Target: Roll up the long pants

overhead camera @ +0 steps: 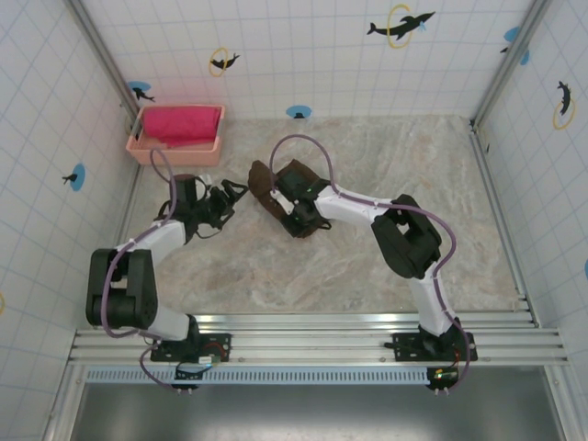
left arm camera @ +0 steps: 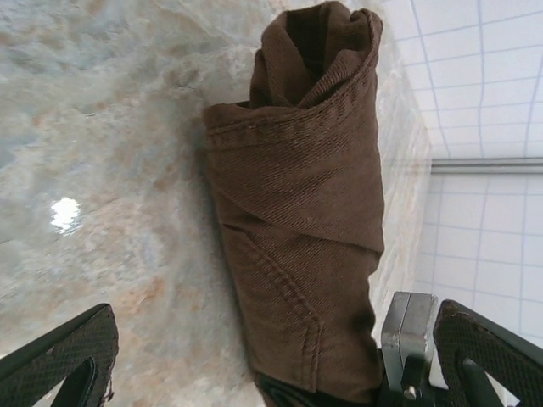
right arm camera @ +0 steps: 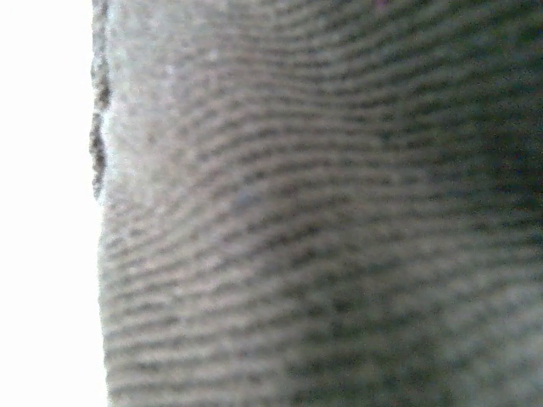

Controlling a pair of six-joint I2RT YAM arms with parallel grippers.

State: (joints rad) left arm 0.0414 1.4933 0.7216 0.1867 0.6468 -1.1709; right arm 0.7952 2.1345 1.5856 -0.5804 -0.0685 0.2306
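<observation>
The long pants (overhead camera: 265, 188) lie as a tight dark-brown roll in the middle of the marble table. In the left wrist view the roll (left arm camera: 297, 186) stands lengthwise ahead, with a stitched seam along its near end. My left gripper (overhead camera: 230, 197) is just left of the roll, open wide, and its fingers (left arm camera: 64, 356) are raised off the table, short of the roll. My right gripper (overhead camera: 292, 197) sits on top of the roll, shut on the cloth, its fingers buried in it. Blurred brown weave (right arm camera: 297, 212) presses close against the right wrist camera.
A pink basket (overhead camera: 175, 147) holding a bright pink cloth (overhead camera: 182, 122) stands at the back left, close behind the left arm. Tiled walls enclose the table on three sides. Bare marble (overhead camera: 276, 276) spreads in front of the roll.
</observation>
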